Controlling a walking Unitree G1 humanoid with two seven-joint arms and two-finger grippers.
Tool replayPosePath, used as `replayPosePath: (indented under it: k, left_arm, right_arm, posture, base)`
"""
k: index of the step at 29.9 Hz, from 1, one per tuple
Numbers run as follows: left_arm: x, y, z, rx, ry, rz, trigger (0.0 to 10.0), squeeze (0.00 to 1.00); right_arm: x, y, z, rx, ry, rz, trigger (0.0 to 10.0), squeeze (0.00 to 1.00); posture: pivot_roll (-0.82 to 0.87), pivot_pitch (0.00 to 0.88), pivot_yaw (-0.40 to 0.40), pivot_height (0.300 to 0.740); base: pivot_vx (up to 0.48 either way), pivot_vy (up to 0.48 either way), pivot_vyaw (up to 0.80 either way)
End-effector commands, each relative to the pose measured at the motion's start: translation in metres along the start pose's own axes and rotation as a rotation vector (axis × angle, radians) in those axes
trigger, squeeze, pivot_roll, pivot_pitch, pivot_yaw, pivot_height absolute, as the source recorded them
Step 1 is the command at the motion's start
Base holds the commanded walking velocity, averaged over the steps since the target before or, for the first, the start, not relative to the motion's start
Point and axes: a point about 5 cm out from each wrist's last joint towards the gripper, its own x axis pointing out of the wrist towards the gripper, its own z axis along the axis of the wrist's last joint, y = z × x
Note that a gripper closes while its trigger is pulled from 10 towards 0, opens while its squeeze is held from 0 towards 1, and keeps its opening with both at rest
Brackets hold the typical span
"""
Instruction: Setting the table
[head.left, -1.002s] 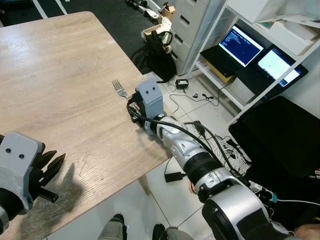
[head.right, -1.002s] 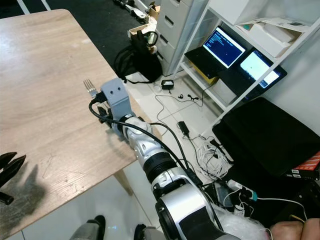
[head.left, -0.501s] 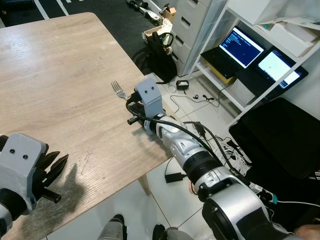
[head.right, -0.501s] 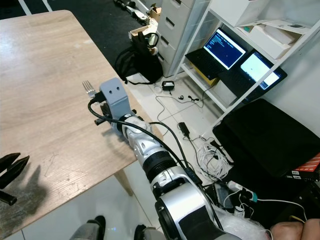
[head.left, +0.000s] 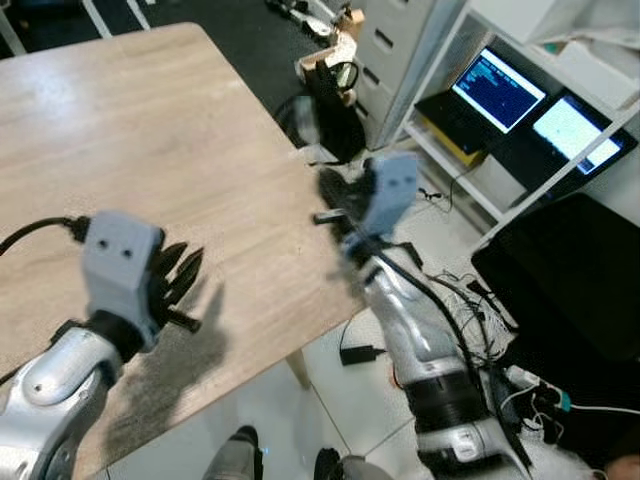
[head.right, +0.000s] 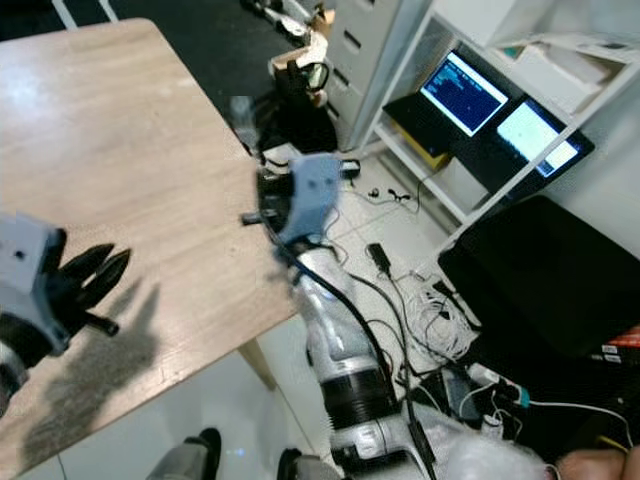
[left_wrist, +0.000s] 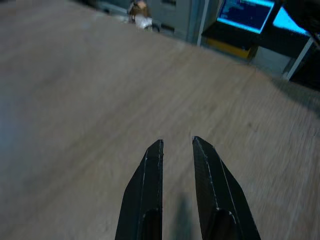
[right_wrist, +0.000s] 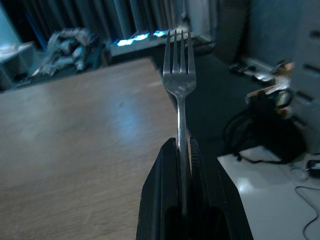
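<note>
Wooden table (head.left: 150, 130), laptops (head.left: 500, 85) beyond, right pincer (right_wrist: 182, 145) gripping fork (right_wrist: 180, 80)

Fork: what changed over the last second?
The right gripper shut on the fork, lifted it off the table and swung it out past the table's right edge. The left gripper came up and inward over the table, fingers slightly apart. The table stayed as it was.
</note>
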Motion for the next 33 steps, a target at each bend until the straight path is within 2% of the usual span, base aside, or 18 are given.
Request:
replayPosePath:
  k: [1, 4, 7, 12, 18, 25, 33]
  left_arm:
    - [0.005, -0.005, -0.001, -0.02, -0.001, -0.036, 10.0, 0.0]
    - [0.019, -0.015, 0.005, -0.055, -0.039, -0.061, 10.0, 0.0]
    - [0.026, -0.026, -0.003, -0.076, -0.013, -0.051, 10.0, 0.0]
    - [0.03, -0.035, -0.013, -0.095, 0.014, -0.039, 10.0, 0.0]
    - [0.036, -0.036, -0.018, -0.117, 0.024, -0.008, 10.0, 0.0]
    - [0.041, -0.032, -0.02, -0.132, 0.019, 0.041, 10.0, 0.0]
    - [0.041, -0.033, -0.022, -0.14, 0.017, 0.045, 10.0, 0.0]
  right_arm:
    - [-0.009, -0.002, 0.001, 0.001, -0.014, -0.045, 10.0, 0.0]
    - [-0.035, -0.021, -0.003, -0.059, 0.002, -0.162, 10.0, 0.0]
    - [-0.055, -0.036, -0.01, -0.094, 0.049, -0.268, 10.0, 0.0]
    - [-0.069, -0.049, -0.014, -0.101, 0.088, -0.371, 10.0, 0.0]
    - [-0.068, -0.053, -0.011, -0.111, 0.08, -0.394, 10.0, 0.0]
    - [-0.064, -0.049, -0.01, -0.118, 0.092, -0.38, 10.0, 0.0]
    - [-0.064, -0.048, -0.013, -0.114, 0.106, -0.378, 10.0, 0.0]
  posture:
    - [0.18, 0.135, 0.003, 0.74]
    - [0.14, 0.115, 0.026, 0.74]
    - [0.13, 0.111, 0.034, 0.74]
    - [0.1, 0.104, 0.046, 0.74]
    - [0.1, 0.097, 0.045, 0.74]
    - [0.1, 0.096, 0.039, 0.74]
    - [0.09, 0.098, 0.039, 0.74]
  base:
    - [0.0, 0.0, 0.0]
    - [0.0, 0.0, 0.0]
    - [0.0, 0.0, 0.0]
    - [0.0, 0.0, 0.0]
    - [0.0, 0.0, 0.0]
    - [0.0, 0.0, 0.0]
    - [-0.335, 0.0, 0.0]
